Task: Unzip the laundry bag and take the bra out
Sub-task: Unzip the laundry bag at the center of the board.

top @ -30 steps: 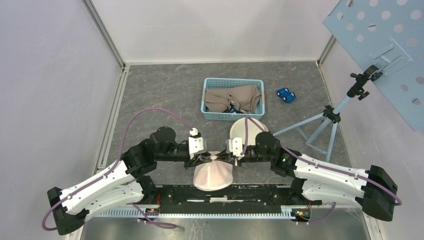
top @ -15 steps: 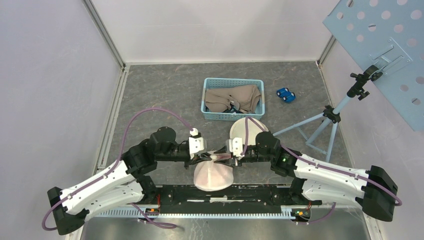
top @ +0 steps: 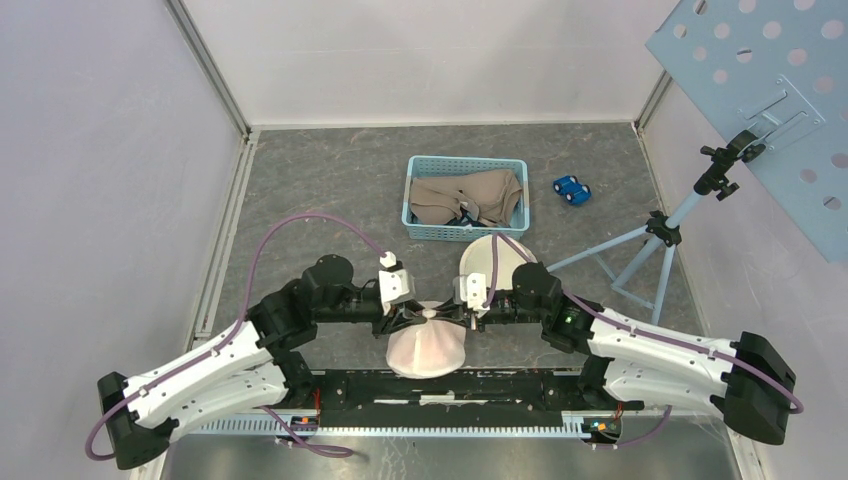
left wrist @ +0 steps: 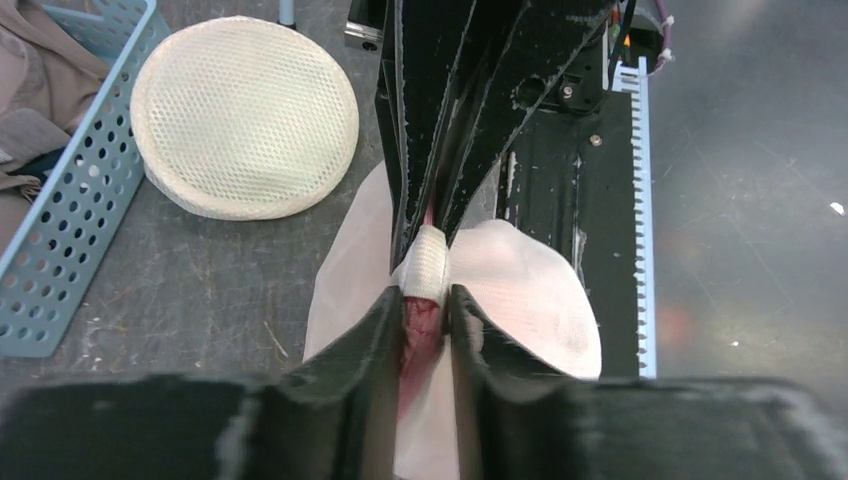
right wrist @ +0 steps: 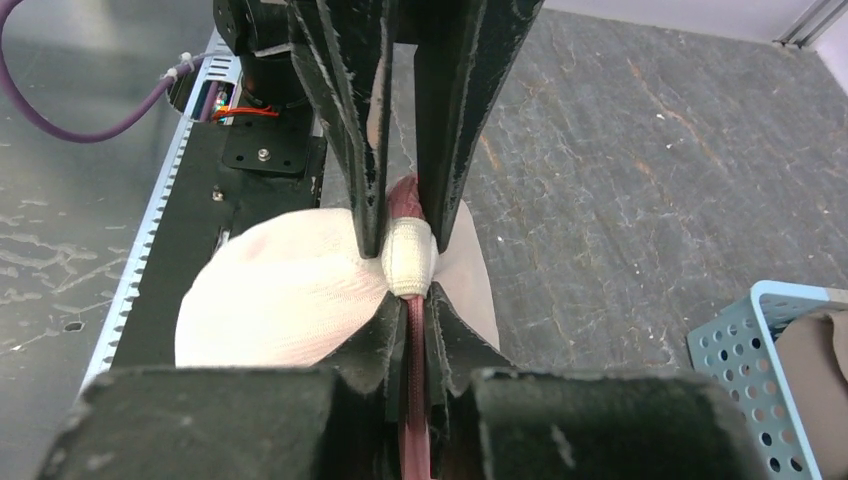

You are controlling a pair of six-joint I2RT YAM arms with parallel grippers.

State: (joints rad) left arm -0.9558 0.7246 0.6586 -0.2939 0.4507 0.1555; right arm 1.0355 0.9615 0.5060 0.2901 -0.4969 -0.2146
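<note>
– So why are both your grippers nose to nose over the laundry bag (top: 428, 352)?

– Look at where you hold it. Your left gripper (left wrist: 428, 300) is pinched narrow on pink mesh just under the white tab (left wrist: 428, 262). Your right gripper (right wrist: 410, 300) faces it from the other side, narrow too, closed on a reddish strip (right wrist: 414, 380) at the same tab. I judge that the tab covers the zip's end, so one side braces while the other hunts for the puller.

– And the bag itself?

– It sits at the near edge of the table (top: 330, 190), between the arm bases. The two grips gather its top into a peak and its body spreads below. That lift makes the seam taut.

– Is the bra out?

– No, by the look of it. You cannot tell whether the reddish strip is zip tape or the bra showing through. The blue basket (top: 460, 232) and the round mesh bag (top: 480, 258) beside it lie behind, out of your way.
</note>
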